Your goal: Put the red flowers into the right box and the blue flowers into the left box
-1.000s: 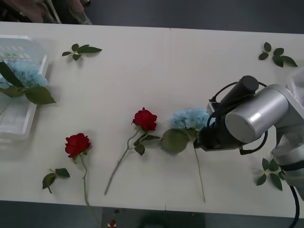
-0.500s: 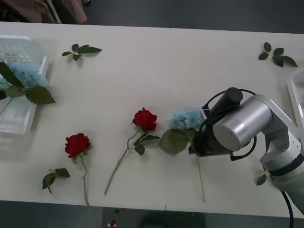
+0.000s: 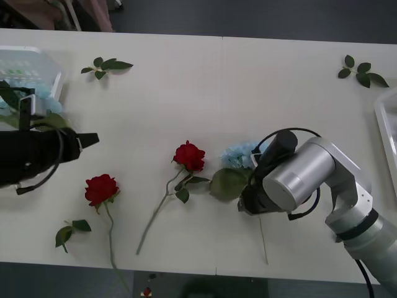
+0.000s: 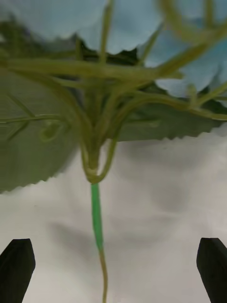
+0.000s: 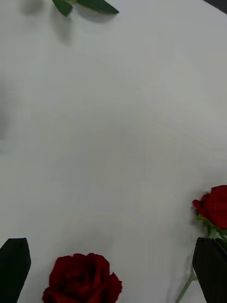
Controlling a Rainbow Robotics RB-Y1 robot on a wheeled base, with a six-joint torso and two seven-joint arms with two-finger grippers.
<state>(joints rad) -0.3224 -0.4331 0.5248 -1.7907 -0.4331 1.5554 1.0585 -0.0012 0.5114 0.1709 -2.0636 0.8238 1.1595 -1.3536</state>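
A blue flower [image 3: 244,154] lies right of the table's middle, its stem [image 4: 97,222] running between the black fingertips [image 4: 16,270] of my right gripper [image 4: 113,279], which is open just above it. The right arm [image 3: 291,177] covers the gripper in the front view. Another blue flower [image 3: 38,94] lies in the left box [image 3: 34,62]. Two red flowers lie on the table, one at the centre [image 3: 189,155] and one at the front left [image 3: 101,188]. My left gripper [image 3: 90,139] hovers open above the front-left rose [image 5: 82,281]. The right box [image 3: 386,121] shows as a rim at the right edge.
Loose green leaf sprigs lie at the back left [image 3: 105,64], the back right [image 3: 360,71] and the front left [image 3: 71,231]. The table's front edge runs close below the flower stems.
The left arm has come into the front view from the left, over the left box's near end. The right arm has slid left and down over the blue flower's stem.
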